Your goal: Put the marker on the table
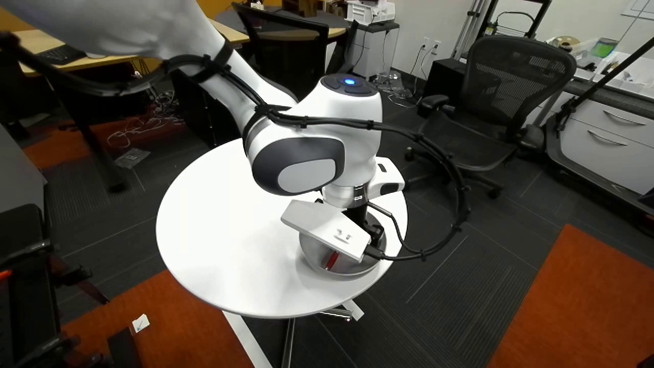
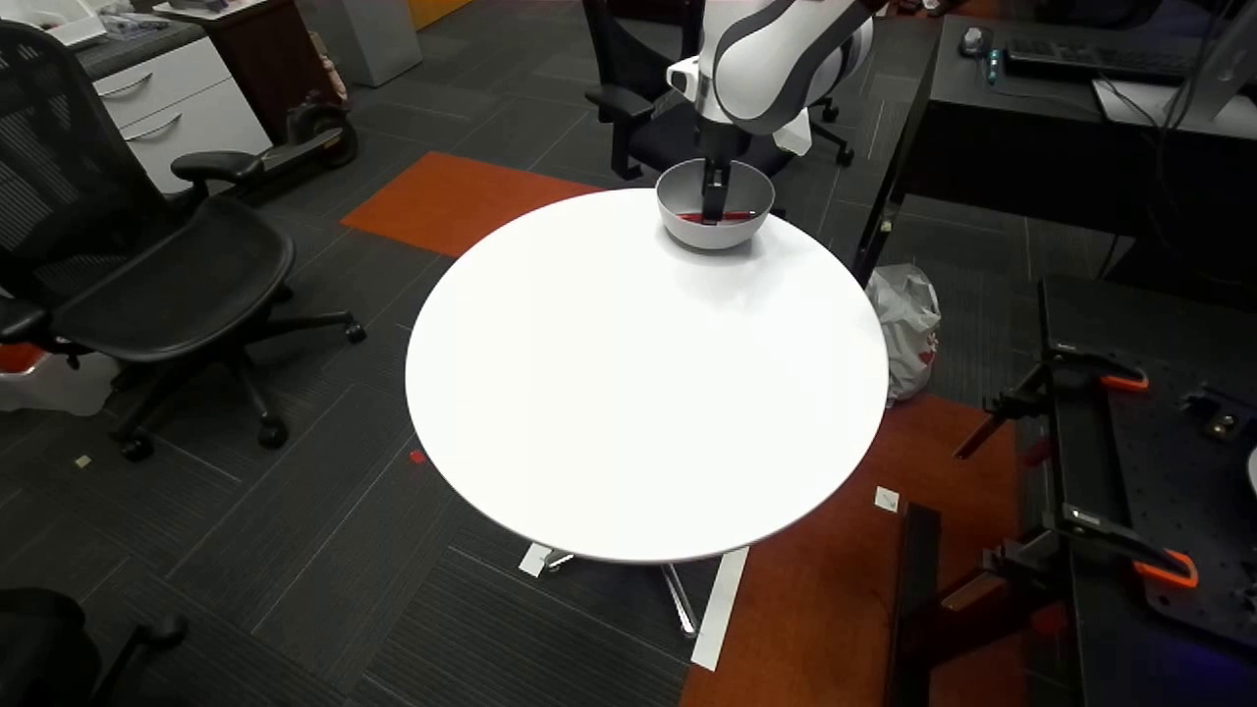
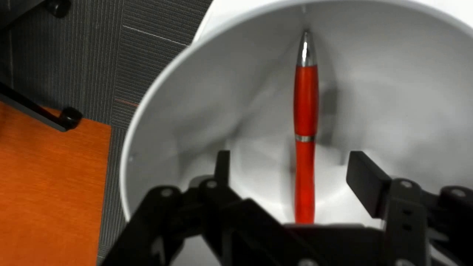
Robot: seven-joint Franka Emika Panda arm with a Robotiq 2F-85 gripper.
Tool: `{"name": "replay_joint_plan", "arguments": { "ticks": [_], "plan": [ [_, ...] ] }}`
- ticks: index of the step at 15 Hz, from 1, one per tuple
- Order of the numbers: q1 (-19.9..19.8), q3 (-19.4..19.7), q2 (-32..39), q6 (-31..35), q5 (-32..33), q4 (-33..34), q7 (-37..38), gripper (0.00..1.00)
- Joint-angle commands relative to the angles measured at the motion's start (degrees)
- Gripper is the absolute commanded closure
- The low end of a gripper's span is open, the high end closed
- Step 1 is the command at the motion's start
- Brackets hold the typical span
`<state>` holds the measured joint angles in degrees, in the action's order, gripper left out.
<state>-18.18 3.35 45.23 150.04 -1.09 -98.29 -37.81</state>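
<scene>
Lying in the bowl [image 3: 258,99], the marker [image 3: 306,103] aims its silver tip at 12 o'clock in the wrist view; the fingers [image 3: 367,184] stand apart at its 9 and 3, gripping nothing. Likely light, stiff, slick; pinch mid-barrel. Lift clear; in an exterior view the desk [image 2: 643,393] gives most room toward 6 o'clock, its 1 o'clock edge just beside the bowl.

Marker [image 3: 306,99]: smooth, glossy barrel, plastic in appearance, with polished metallic tip and ring. The bowl [image 3: 399,111] has a smooth, satin inner wall; the table [image 2: 638,383], a smooth, faintly reflective top; the carpet [image 3: 74,55], a matt, ribbed textile.
</scene>
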Motion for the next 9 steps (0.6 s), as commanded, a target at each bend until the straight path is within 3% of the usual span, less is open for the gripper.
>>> {"name": "replay_joint_plan", "arguments": {
  "ticks": [1,7,9],
  "plan": [
    [-0.92,-1.02,1.40,-1.64,1.47,2.69,1.84,0.48],
    [-0.65,-0.69,1.86,-1.73,1.81,3.44,2.13,0.95],
    [-0.60,-0.60,0.70,-1.24,1.67,2.25,2.64,1.00]
  ]
}}
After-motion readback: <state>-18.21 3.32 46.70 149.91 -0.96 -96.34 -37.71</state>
